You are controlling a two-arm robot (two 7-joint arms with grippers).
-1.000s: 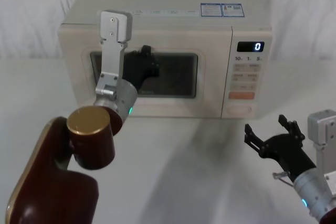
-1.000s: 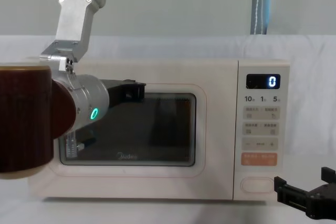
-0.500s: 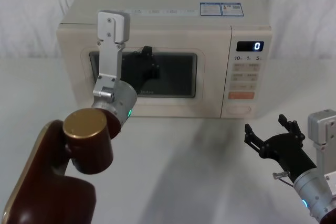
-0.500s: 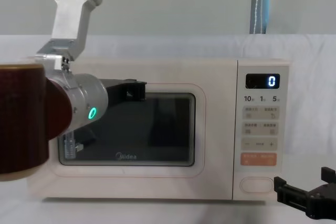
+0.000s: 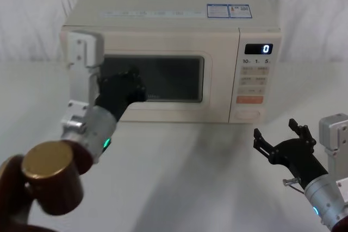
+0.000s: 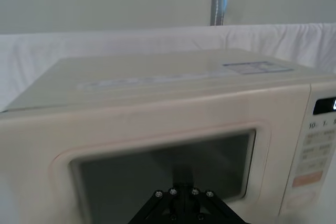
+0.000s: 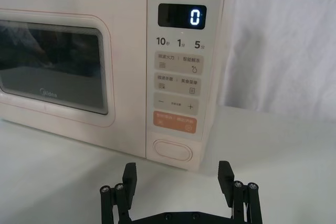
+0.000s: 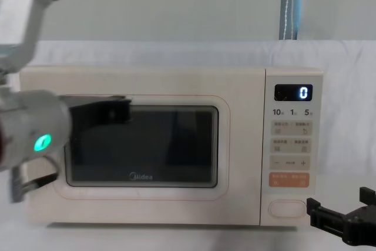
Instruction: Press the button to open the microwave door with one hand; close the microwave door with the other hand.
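The microwave door [image 5: 217, 82] is a cream panel with a dark window and stands flush with the oven front; it also shows as the door [image 8: 235, 145], the door [image 7: 123, 51] and the door [image 6: 157, 124]. The button [image 5: 248, 114], a large plain cream oblong, sits at the bottom of the control panel, under the orange key; it also appears as the button [image 7: 173, 149] and the button [image 8: 288, 208]. My left gripper [image 5: 124, 87] hangs in front of the window's left part and shows in the chest view as the left gripper [image 8: 111, 111]. My right gripper [image 5: 277, 133] rests open low at the front right, a short way short of the button and holding nothing; the right wrist view shows the right gripper [image 7: 177, 178].
The microwave [image 5: 163, 4] stands on a white cloth-covered table [image 5: 190, 161], with a white draped backdrop behind. Its display [image 8: 294, 92] reads 0. My left arm's brown elbow [image 5: 49, 177] fills the near left. There is bare table between the two arms.
My left arm has drawn back from the door window, dropping lower and to the left. The right arm has not moved.
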